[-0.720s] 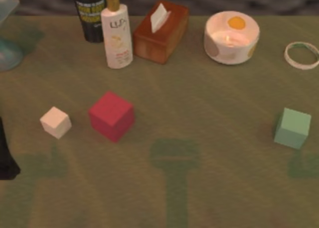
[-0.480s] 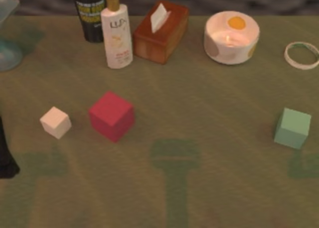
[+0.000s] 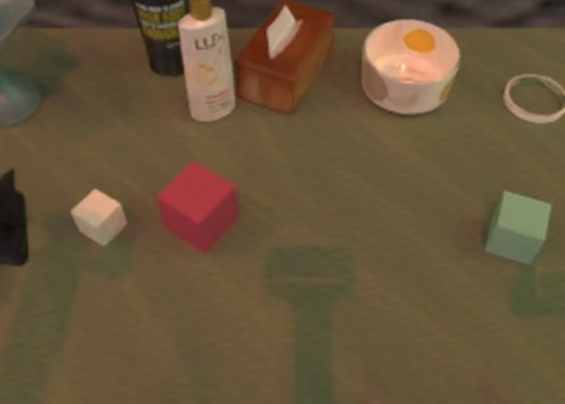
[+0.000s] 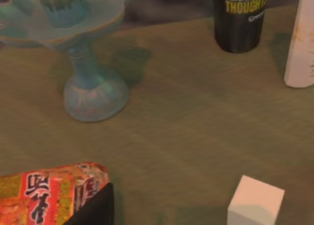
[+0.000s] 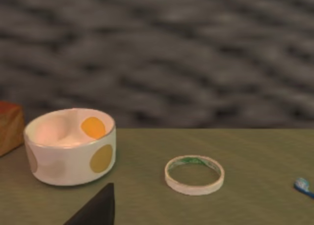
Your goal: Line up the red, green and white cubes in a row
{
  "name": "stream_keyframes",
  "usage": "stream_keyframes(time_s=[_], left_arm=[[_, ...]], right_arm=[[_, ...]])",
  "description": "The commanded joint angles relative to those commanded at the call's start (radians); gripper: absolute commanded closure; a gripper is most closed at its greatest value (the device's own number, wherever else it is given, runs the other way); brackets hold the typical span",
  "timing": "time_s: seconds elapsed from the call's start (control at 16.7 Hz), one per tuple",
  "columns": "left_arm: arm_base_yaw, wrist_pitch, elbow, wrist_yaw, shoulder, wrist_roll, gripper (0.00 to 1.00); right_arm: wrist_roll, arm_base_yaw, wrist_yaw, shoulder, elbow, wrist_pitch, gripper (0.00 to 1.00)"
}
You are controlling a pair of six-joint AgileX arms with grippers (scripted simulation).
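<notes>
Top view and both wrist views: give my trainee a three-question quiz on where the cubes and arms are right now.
1. True or false: the red cube touches the white cube.
2. Which cube lies nearest the top view's right edge?
A. red
B. green
C. white
3. Fill in: the only arm seen from above is the ___ arm, at the table's left edge beside the white cube.

Key
1. False: bare table shows between them.
2. B: the green cube sits alone far right, out of line with the other two.
3. Left: the left gripper shows as a dark shape there; the right arm is out of the top view.
</notes>
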Motion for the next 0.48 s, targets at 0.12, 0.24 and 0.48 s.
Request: stream_keyframes(time_s=[0.12, 0.24, 0.48], left_arm=[[-0.013, -0.106, 0.151, 0.0, 0.228, 0.046, 0.0], [-0.027, -0.217, 0.304, 0.0, 0.464, 0.093, 0.0], [-0.052, -0.429, 0.593, -0.002, 0.893, 0.182, 0.0]], right_arm=[[0.0, 0.0, 0.0, 0.0, 0.0, 0.0, 0.0], [0.0, 0.0, 0.0, 0.0, 0.0, 0.0, 0.0], [0.0, 0.0, 0.0, 0.0, 0.0, 0.0, 0.0]])
